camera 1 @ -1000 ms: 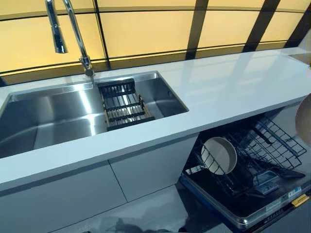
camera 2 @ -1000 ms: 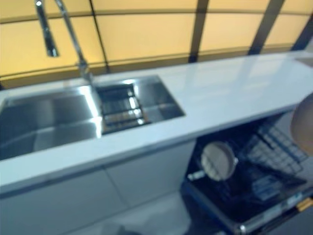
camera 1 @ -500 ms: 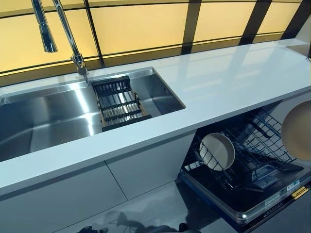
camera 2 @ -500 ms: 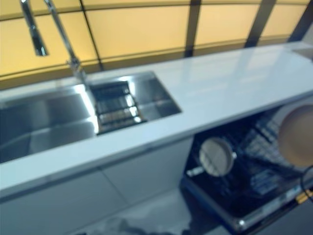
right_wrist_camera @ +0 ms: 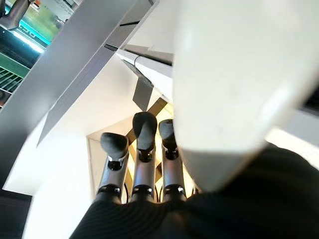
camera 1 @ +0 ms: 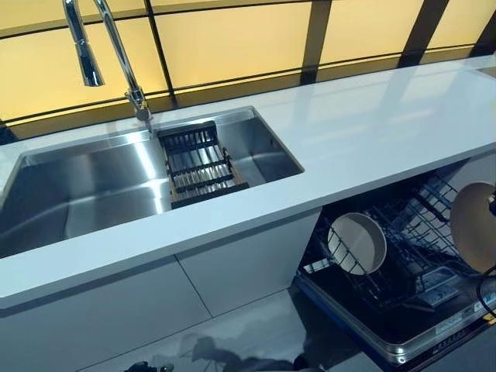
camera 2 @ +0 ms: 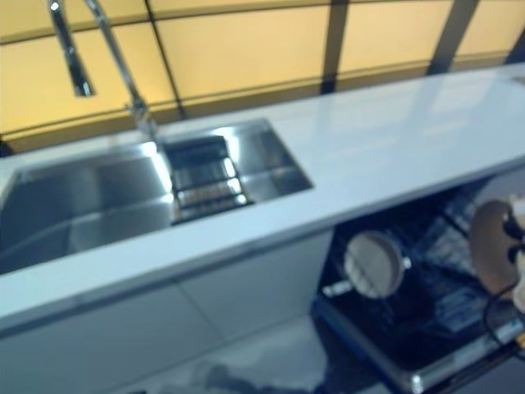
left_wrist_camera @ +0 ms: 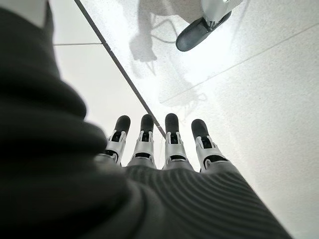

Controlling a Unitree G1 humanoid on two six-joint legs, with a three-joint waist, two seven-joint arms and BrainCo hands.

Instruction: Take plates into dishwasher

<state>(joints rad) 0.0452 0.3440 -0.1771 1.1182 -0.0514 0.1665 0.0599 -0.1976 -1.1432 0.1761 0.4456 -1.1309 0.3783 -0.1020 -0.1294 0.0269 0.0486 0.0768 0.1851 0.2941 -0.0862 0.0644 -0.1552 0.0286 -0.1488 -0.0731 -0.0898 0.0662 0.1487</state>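
Observation:
A cream plate (camera 1: 474, 225) hangs on edge at the far right, just above the pulled-out dishwasher rack (camera 1: 411, 232). My right hand (right_wrist_camera: 142, 164) is shut on it: in the right wrist view the plate (right_wrist_camera: 224, 74) lies against the fingers (right_wrist_camera: 144, 134) and the thumb is hidden behind it. In the right eye view that hand (camera 2: 517, 238) shows at the plate's right rim. A second pale plate (camera 1: 356, 242) stands upright in the rack's left part. My left hand (left_wrist_camera: 164, 149) hangs open over the floor, fingers straight, seen in its wrist view and just at the bottom edge of the left eye view.
A white countertop (camera 1: 372, 124) runs above the open dishwasher door (camera 1: 364, 310). On the left is a steel sink (camera 1: 85, 186) with a black drain rack (camera 1: 198, 167) and a tall faucet (camera 1: 116, 46). Yellow panels line the back wall.
The whole picture has shifted, so the camera moved. Relative to the rack, the held plate has come down and a little left, closer to the rack.

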